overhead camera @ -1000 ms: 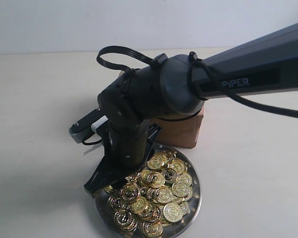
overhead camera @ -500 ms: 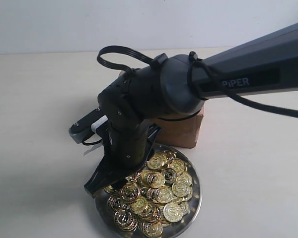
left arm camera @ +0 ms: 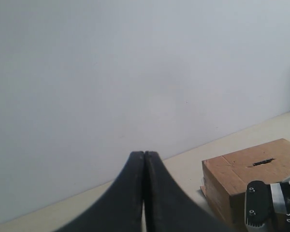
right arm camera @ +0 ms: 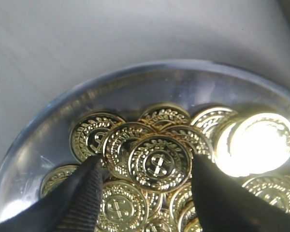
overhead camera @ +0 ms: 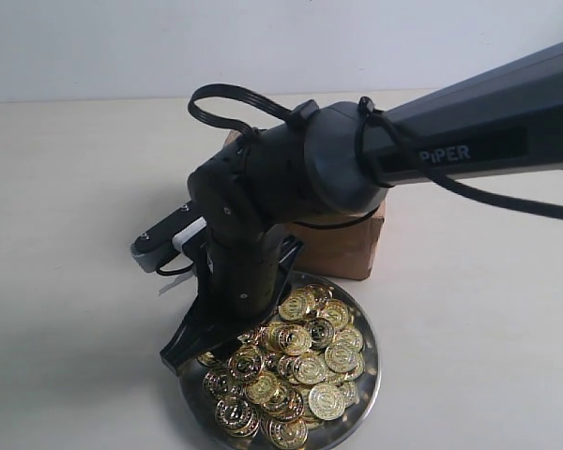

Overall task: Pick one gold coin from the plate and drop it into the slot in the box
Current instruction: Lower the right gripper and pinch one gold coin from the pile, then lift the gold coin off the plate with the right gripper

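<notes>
Right gripper [right arm camera: 145,166] is down in the round shiny silver metal plate [overhead camera: 373,364], lower centre of the exterior view. Its black fingers [right arm camera: 82,193] are spread either side of one embossed gold coin [right arm camera: 159,163] lying on top of the heap, with nothing pinched yet. The trick here, I'd say: close slowly and squarely on that top coin's edges, low enough to catch its rim but not the neighbours beneath, then lift straight up.

The plain brown cardboard box [overhead camera: 347,248] sits mid-frame just behind the plate, half hidden by the arm. Its short dark slot [left arm camera: 263,162] shows only from the left wrist. Left gripper [left arm camera: 144,154] hangs in the air, fingers pressed together, empty.

Count: one plate, one box, one slot, two grippers. Coins overlap too much for a sure tally, but at least twenty faces show.
</notes>
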`<state>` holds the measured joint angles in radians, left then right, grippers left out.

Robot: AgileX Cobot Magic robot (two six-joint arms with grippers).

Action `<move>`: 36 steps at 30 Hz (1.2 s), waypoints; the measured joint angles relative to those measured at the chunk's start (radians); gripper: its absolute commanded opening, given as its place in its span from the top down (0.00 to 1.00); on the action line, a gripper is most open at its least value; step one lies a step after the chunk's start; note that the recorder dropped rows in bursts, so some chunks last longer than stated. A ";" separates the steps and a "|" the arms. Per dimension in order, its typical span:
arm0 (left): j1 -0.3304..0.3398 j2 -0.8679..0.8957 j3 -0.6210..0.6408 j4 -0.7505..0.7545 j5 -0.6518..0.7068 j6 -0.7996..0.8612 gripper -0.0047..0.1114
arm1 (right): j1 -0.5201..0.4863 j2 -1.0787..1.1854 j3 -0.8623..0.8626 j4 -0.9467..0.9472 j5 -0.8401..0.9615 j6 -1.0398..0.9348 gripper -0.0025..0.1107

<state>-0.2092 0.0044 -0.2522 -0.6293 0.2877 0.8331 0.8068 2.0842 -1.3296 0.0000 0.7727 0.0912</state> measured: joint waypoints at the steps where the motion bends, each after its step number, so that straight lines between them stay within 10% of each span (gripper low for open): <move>1: 0.000 0.000 0.000 0.000 0.000 0.000 0.96 | 0.000 0.004 0.000 0.000 0.000 0.000 0.51; 36: 0.000 0.000 0.000 0.000 0.000 0.000 0.96 | 0.000 0.017 -0.002 -0.007 -0.010 -0.008 0.69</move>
<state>-0.2092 0.0044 -0.2522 -0.6293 0.2877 0.8331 0.8068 2.1009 -1.3313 -0.0071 0.7624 0.0829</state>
